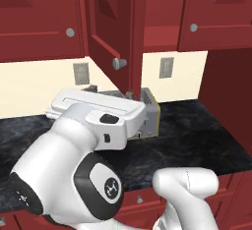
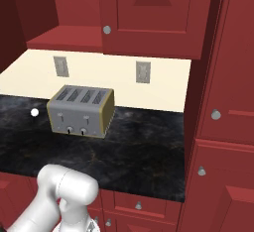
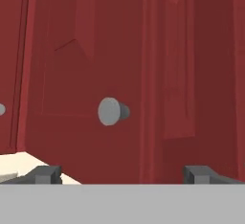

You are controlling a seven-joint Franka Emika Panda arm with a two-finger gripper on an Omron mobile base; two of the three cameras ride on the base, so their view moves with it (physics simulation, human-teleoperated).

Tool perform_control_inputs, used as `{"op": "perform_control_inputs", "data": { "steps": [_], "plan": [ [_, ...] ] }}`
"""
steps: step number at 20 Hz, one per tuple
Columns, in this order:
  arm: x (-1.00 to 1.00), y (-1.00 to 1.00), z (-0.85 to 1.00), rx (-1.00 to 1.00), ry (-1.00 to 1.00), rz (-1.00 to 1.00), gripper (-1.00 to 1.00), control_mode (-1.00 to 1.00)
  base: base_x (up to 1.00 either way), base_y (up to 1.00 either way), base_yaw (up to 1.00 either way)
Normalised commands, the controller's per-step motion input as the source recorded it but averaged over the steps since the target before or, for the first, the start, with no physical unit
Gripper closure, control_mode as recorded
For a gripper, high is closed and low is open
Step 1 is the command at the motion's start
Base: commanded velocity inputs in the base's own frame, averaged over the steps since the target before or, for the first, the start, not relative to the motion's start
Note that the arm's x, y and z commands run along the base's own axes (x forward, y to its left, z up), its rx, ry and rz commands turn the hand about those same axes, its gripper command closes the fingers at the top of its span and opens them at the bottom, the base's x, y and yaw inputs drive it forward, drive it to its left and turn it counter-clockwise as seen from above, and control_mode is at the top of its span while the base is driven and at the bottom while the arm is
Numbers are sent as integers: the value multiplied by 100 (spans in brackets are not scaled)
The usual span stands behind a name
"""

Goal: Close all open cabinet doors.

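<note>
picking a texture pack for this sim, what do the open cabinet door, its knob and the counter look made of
Open cabinet door: looks like red-stained or painted wood, matte, with a raised panel. Knob: smooth grey, probably brushed metal, soft shading with no sharp glare. Counter: dark mottled veining, seemingly polished stone or a laminate copy.

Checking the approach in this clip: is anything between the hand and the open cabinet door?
Nothing visible is. In the hand view the open hand faces the open cabinet door and its knob, with a bare gap between.

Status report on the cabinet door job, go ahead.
Gripper open, empty, facing the open cabinet door. Door swung out above the toaster, knob ahead. Nothing between fingers and door.
</note>
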Motion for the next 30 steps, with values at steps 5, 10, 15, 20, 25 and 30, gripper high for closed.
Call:
{"op": "perform_control_inputs", "data": {
  "steps": [5, 10, 15, 20, 25, 30],
  "plan": [
    [46, 33, -5, 0, -5, -14, -100, -100, 0, 0, 0],
    [34, 7, -4, 0, -2, -18, -100, -100, 0, 0, 0],
    [11, 0, -9, 0, 0, -18, -100, -100, 0, 0, 0],
    [19, -5, 0, 0, 0, -15, -100, -100, 0, 0, 0],
    [8, -23, 0, 0, 0, -8, -100, -100, 0, 0, 0],
    [0, -35, 0, 0, 0, -3, -100, -100, 0, 0, 0]
  ]
}}
